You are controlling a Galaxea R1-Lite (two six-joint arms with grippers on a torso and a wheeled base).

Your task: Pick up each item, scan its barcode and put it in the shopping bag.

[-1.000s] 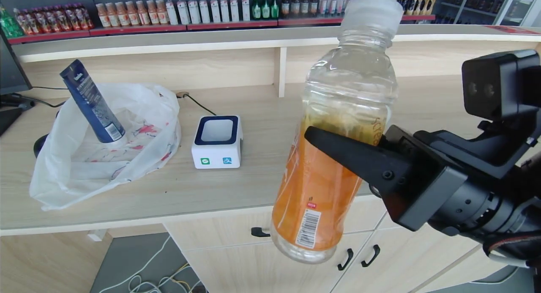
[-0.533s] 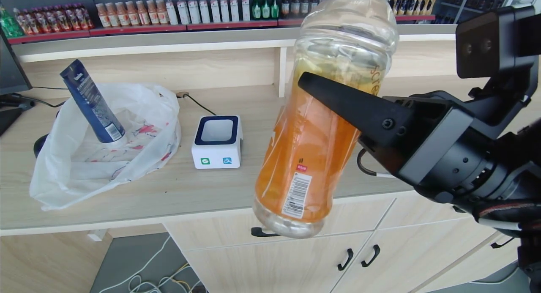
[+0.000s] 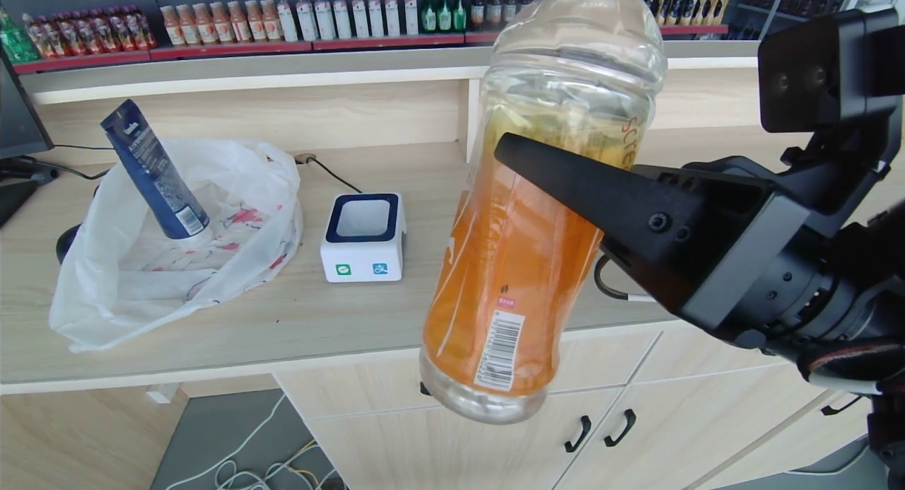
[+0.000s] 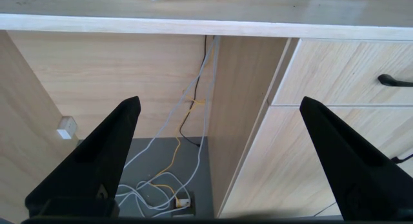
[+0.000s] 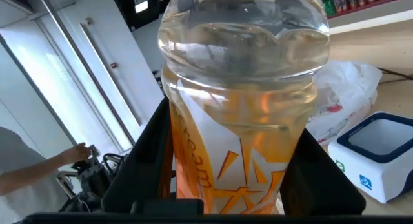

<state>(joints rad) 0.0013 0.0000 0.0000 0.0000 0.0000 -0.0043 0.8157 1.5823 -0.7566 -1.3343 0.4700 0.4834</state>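
By my reckoning one item is done: the blue tube [image 3: 152, 172] leans in the crinkly white shopping bag [image 3: 177, 278], at nine o'clock from the boxy, glossy scanner [image 3: 363, 237] on the wood-grain counter [image 3: 283, 320]. My right gripper [image 3: 558, 186] is clamped on the bottle [image 3: 537, 264], held aloft at about four o'clock from the scanner. It is clear, ribbed plastic, part full of orange drink, with its barcode [image 3: 500, 348] near the base. Scanning and bagging remain. My left gripper [image 4: 219, 108] hangs with jaws apart, empty.

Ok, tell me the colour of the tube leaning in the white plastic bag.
The tall tube is dark blue; clearest in the head view.
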